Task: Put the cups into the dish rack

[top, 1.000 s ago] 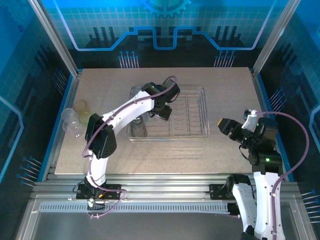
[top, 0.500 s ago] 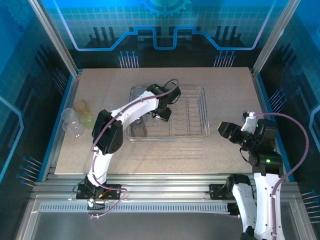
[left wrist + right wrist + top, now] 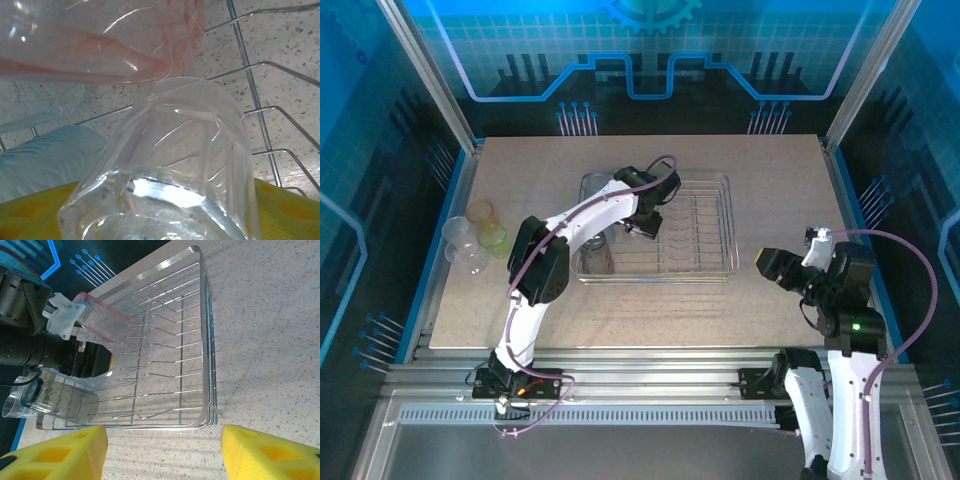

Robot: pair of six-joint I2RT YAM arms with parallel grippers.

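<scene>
Four loose cups [image 3: 480,225] bunched at the bench's [image 3: 770,160] left edge: two clear, one amber, one yellow-green. One dish rack [image 3: 725,225] mid-bench, with a grey cup [image 3: 598,257] in its near left corner and a far-corner clear cup [image 3: 594,185]. Over the rack's left part, left fingers [image 3: 30,210] spread wide, letting go of a clear cup [image 3: 170,165]; pink-red cup [image 3: 100,45] and pale blue cup [image 3: 45,160] just beyond. Over bare bench right of the rack, right fingers [image 3: 55,455] parted, empty.

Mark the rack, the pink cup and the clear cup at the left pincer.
rack [image 3: 732,225], top view, right rim.
pink cup [image 3: 102,325], right wrist view, side wall.
clear cup [image 3: 185,150], left wrist view, side wall.
</scene>
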